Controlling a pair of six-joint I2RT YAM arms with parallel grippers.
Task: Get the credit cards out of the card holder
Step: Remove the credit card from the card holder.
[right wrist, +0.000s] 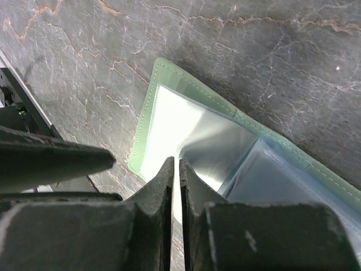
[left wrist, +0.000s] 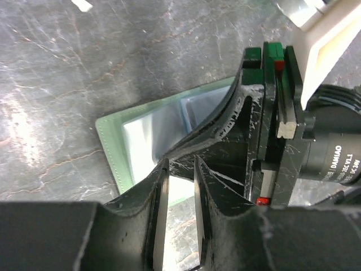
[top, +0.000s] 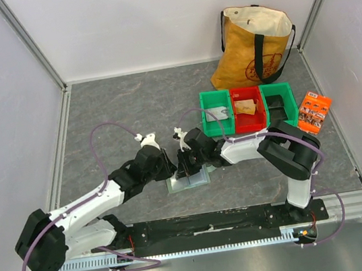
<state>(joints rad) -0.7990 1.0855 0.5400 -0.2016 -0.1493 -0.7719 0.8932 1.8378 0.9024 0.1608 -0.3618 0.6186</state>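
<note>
The card holder [top: 200,178] lies open on the grey table, pale green with shiny blue-grey pocket panels. It also shows in the left wrist view [left wrist: 113,144] and the right wrist view [right wrist: 148,107]. My right gripper [top: 187,168] [right wrist: 175,162] stands on the holder, jaws almost closed, pinching a pocket panel that lifts toward its tips. Its fingers [left wrist: 225,127] show in the left wrist view. My left gripper [top: 171,167] [left wrist: 180,169] is slightly open and empty, over the holder's left part. No credit card shows in the holder.
Green [top: 218,126], red [top: 250,125] and green [top: 282,112] bins stand behind the holder; the first holds a pale flat item, the red one a tan item. A yellow tote bag [top: 253,46] is at the back right. An orange packet [top: 314,112] lies right of the bins.
</note>
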